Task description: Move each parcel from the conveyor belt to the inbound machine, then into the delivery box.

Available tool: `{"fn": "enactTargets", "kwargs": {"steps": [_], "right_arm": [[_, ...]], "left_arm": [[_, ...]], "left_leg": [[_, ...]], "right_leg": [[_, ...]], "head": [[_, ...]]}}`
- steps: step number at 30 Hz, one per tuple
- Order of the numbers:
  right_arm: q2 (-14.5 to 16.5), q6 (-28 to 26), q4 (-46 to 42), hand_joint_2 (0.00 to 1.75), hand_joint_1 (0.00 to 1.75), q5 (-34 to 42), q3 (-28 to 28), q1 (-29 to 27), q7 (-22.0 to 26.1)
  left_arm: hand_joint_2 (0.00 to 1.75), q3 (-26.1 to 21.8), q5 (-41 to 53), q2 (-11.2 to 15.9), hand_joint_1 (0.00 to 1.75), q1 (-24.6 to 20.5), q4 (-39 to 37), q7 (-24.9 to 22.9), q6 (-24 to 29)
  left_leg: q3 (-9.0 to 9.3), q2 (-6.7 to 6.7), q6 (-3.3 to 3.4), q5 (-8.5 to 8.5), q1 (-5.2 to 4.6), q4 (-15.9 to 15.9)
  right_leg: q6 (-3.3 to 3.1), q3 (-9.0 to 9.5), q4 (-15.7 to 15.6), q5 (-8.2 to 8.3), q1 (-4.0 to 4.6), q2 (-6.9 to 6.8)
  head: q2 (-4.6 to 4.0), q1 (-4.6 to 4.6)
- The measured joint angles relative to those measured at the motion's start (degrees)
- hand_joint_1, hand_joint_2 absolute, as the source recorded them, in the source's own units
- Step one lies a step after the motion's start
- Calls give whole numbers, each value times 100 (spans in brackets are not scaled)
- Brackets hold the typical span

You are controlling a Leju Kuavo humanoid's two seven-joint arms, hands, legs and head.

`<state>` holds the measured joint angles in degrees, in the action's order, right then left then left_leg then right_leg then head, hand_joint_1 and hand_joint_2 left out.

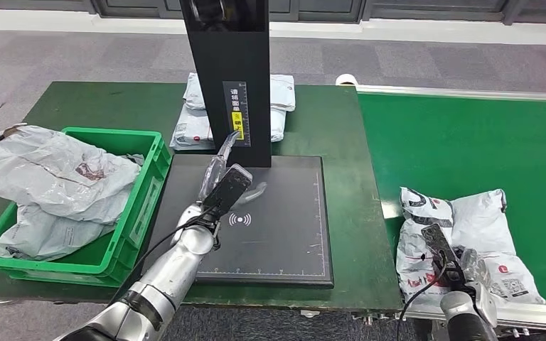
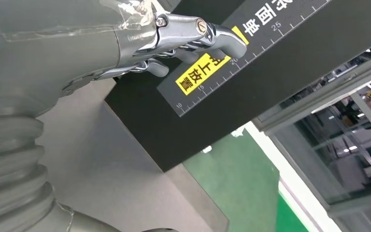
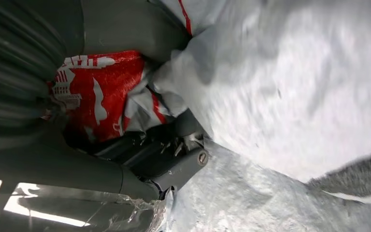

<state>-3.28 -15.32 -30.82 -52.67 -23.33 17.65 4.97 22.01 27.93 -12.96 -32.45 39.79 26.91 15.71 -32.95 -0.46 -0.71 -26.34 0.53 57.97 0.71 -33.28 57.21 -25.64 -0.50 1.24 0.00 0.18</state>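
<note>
The right hand (image 1: 455,266) is down on the grey parcel (image 1: 469,234) lying on the green conveyor belt (image 1: 469,142), at about 4 o'clock in the head view. In the right wrist view its fingers (image 3: 183,159) are buried in crumpled grey and red wrapping, curled into the plastic, so it seems to have hold of the parcel, though how firm that hold is I cannot tell.

The left hand (image 1: 229,181) hangs over the black inbound machine (image 1: 270,234), near its upright column (image 1: 231,71) at 12 o'clock, fingers spread and holding nothing.

To do this step well, the right hand should gather enough of the loose film that the parcel lifts as 1 piece, not just a fold. The left hand would best clear the scan plate first, at 9 o'clock of the parcel. The green delivery box (image 1: 135,213), further out at 9 o'clock, already holds other parcels (image 1: 57,185).
</note>
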Motion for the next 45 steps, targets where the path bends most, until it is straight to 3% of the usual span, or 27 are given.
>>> {"fn": "enactTargets", "kwargs": {"steps": [5, 9, 14, 19, 24, 30, 33, 38, 45], "right_arm": [[223, -212, -500, 175, 175, 917, -9, -136, 856], [538, -389, -1631, 175, 175, 1842, 202, -489, 1503], [856, -506, -3334, 175, 175, 2241, 1034, -726, 1583], [1015, -788, -3954, 175, 175, 2257, 2121, -394, 1572], [1097, -982, -4081, 175, 175, 2396, 2913, -105, 1591], [1126, -735, -3900, 175, 175, 2560, 3573, 203, 1446], [1218, -555, -3425, 175, 175, 2613, 3883, 536, 1372], [1446, 189, -2360, 175, 175, 2748, 4454, 1048, 1181], [1684, 740, -1378, 175, 175, 2819, 5096, 1345, 1279]], "left_arm": [[175, -2, 137, 21, 0, 41, 10, -3, 143], [175, -21, 196, 28, 0, 55, 11, 33, 302], [175, -249, -230, -2, 0, 12, 14, 243, 576], [175, -601, -1006, -101, 0, -152, 50, 784, 884], [175, -749, -1265, -140, 0, -199, 165, 973, 1043], [175, -785, -1659, -121, 0, -198, 274, 1114, 1238], [175, -785, -1812, -115, 0, -198, 283, 1185, 1301], [175, -785, -1976, -109, 0, -199, 283, 1224, 1338], [175, -785, -2089, -87, 0, -197, 283, 1228, 1380]], "left_leg": [[-15, -5, 0, 2, 0, -2], [-43, -13, -4, 6, -2, -2], [-64, -14, -12, 11, -5, -2], [-70, -14, -19, 21, -5, -2], [-73, -29, -18, 24, -4, -2], [-86, -32, -18, 25, -5, -2], [-89, -37, -18, 31, -4, -2], [-90, -40, -22, 35, -3, -2], [-93, -43, -23, 35, -2, -2]], "right_leg": [[-1, -16, 7, -1, -1, -2], [-3, -47, 19, -2, -6, -8], [-6, -75, 30, -3, -9, -6], [-11, -84, 33, 1, -9, -6], [-12, -85, 33, 1, -8, -14], [-12, -94, 34, 1, -10, -19], [-12, -95, 34, 1, -9, -22], [-13, -97, 34, 1, -7, -24], [-13, -99, 35, 1, -7, -26]], "head": [[0, -1], [0, 0], [0, -1], [0, -1], [0, -2], [0, -1], [0, -1], [0, -2], [0, -1]]}}
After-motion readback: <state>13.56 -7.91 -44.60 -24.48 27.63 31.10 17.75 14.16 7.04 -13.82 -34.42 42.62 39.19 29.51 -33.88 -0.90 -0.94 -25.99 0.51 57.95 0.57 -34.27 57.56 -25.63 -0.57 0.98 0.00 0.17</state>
